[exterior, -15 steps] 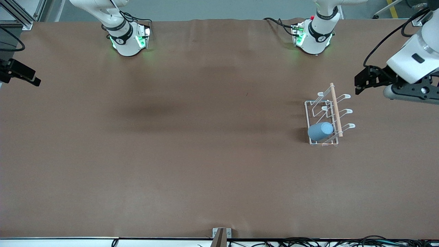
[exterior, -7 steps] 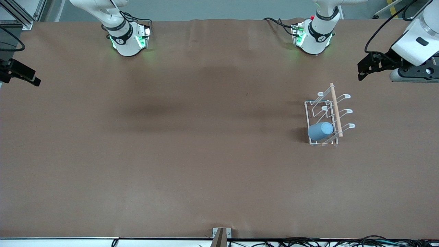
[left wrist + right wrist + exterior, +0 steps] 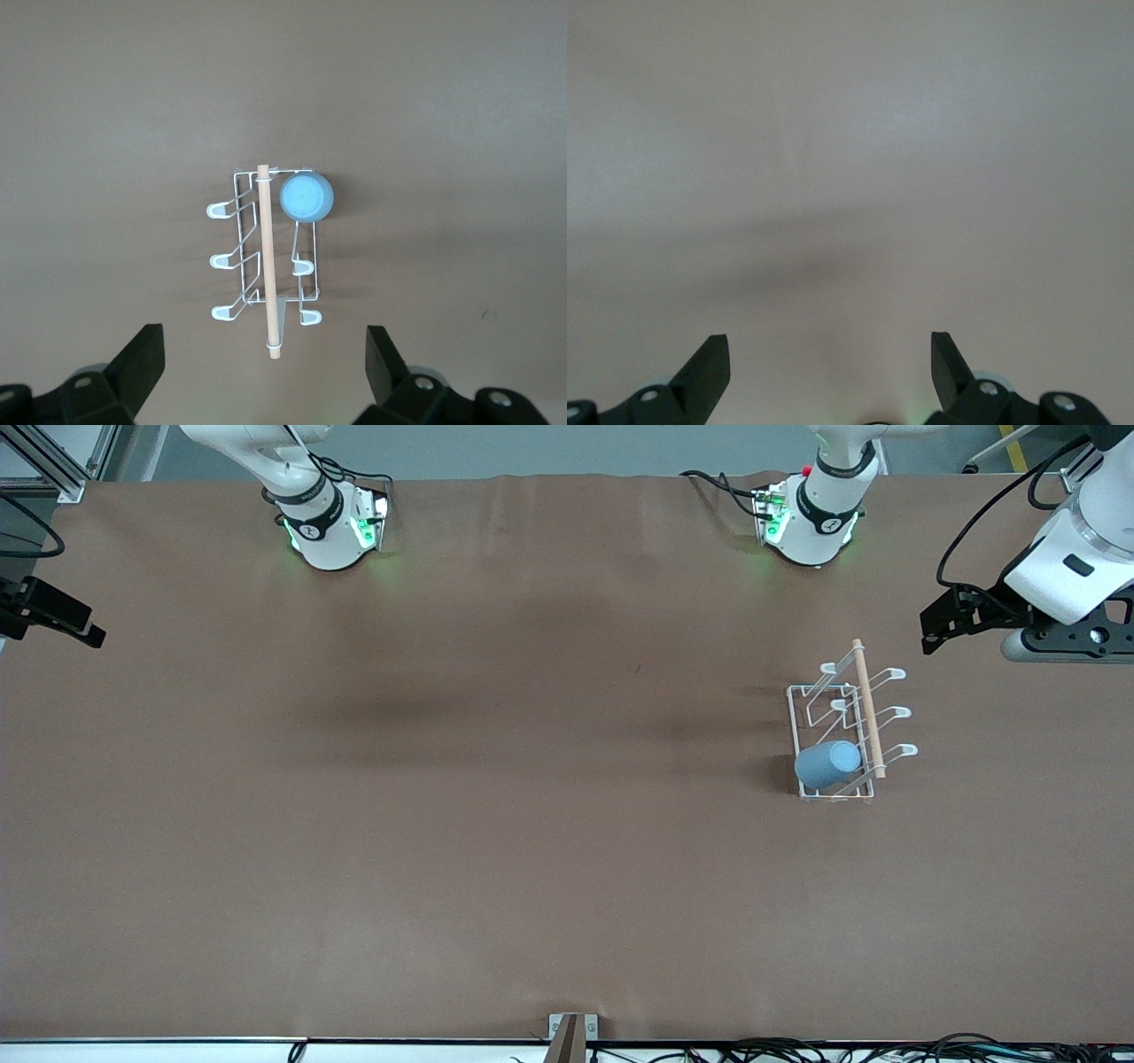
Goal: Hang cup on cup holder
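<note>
The cup [image 3: 827, 763] sits on a prong at the end of the rack [image 3: 846, 731] nearest the front camera, so the hanging looks done. The left gripper [image 3: 264, 376] hovers empty and spread wide above the table at the left arm's end, and only its retreat seems left. The right gripper [image 3: 830, 376], also wide and empty, waits over bare table.

A brown-covered table [image 3: 496, 841] carries the white wire cup holder [image 3: 846, 731] toward the left arm's end, and both arms' bases [image 3: 332, 536] stand along its edge farthest from the front camera.
</note>
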You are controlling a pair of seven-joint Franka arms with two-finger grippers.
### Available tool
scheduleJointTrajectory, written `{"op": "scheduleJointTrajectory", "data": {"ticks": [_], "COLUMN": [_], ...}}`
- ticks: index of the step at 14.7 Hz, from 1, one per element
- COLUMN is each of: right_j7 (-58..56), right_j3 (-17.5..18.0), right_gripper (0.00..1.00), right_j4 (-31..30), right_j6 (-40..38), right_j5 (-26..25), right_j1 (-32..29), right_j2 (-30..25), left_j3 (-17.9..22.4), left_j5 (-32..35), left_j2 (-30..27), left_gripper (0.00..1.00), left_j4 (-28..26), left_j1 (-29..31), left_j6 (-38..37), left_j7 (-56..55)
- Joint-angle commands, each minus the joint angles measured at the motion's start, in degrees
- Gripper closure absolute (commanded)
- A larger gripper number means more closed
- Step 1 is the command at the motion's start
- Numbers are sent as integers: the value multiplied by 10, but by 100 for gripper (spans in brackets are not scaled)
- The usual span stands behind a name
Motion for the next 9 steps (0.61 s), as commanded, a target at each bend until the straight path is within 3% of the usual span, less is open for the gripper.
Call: {"op": "scheduleJointTrajectory", "data": {"ticks": [1,9], "right_j7": [-3,-5], "right_j3": [4,1], "right_gripper": [0,0], "right_j4": [-10,-9], "right_j6": [0,-11], "right_j5": [-10,-10], "right_j1": [-3,-6], "right_j2": [-11,-13], "left_j3": [-4,0], "left_j5": [-8,-34], "left_j2": [5,9], "left_gripper": [0,0], "left_j4": [14,46], "left_j1": [3,6], "left_j6": [1,-30], "left_j7": [6,-4]}}
